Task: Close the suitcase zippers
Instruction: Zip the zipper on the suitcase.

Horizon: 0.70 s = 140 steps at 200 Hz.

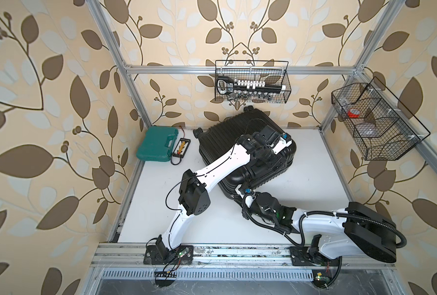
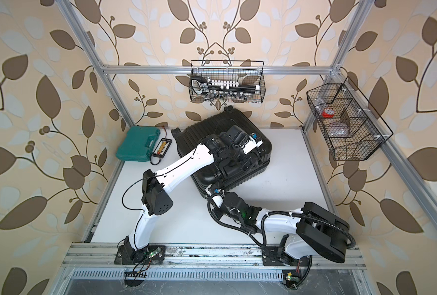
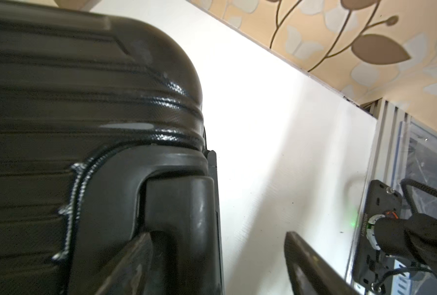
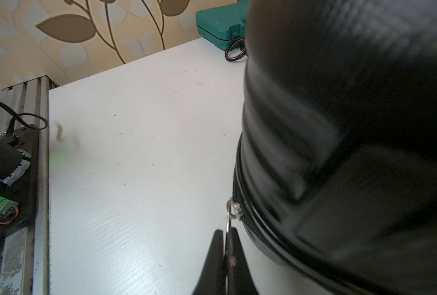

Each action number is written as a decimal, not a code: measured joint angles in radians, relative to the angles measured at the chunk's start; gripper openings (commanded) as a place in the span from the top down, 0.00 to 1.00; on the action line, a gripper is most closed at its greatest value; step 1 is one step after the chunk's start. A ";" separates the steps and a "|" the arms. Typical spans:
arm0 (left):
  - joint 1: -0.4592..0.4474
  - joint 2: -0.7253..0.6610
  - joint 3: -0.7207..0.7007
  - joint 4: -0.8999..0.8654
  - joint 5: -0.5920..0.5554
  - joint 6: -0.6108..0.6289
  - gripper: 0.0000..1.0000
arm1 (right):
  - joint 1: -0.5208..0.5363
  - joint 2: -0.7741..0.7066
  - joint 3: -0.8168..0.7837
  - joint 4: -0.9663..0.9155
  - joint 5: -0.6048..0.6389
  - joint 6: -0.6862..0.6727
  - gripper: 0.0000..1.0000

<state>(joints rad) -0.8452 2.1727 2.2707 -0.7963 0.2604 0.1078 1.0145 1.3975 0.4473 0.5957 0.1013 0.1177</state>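
Nearest you, R tool [image 4: 226, 231] is pinched tight on the zipper pull [image 4: 231, 210], a small metal ring at the near corner of the suitcase [image 1: 220, 143], low by the worktop [image 4: 135, 166]. So one pull is in hand, and the zip run looks part-way, not done.

The zipper track [image 4: 237, 176] carries on past the pull round the rim. It's too dark and blurred to say if the teeth there are meshed.

Further in, the case lies flat mid-worktop, skewed, lid down on its base, wheels twd the back wall. Shells are together, so only zipping is left.

On its right side, further back, L tool [image 3: 217, 233] stands wide open w/ nothing held. One finger [image 3: 133, 258] is in front of a moulded dark piece, the other over bare worktop. The shell by that corner shows pale glints; zip teeth meshed or not, can't tell. No 2nd pull visible, so look for it.

Furthest back-left, the teal tool case [image 1: 156, 145] isn't your job.
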 measured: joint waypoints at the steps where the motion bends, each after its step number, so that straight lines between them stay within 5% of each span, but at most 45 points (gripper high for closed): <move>1: 0.000 -0.003 -0.001 0.002 -0.003 0.001 0.14 | 0.000 0.001 0.000 0.000 0.000 0.001 1.00; 59: 0.104 -0.123 -0.014 0.073 -0.132 -0.023 0.14 | 0.011 0.012 0.000 0.006 -0.027 0.024 1.00; 140: 0.621 -0.183 -0.088 0.065 -0.220 -0.234 0.32 | 0.003 0.012 0.000 0.006 -0.045 0.036 1.00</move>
<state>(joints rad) -0.2237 1.9900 2.1826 -0.7311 0.0406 -0.1261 1.0180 1.4094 0.4473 0.6014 0.0563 0.1535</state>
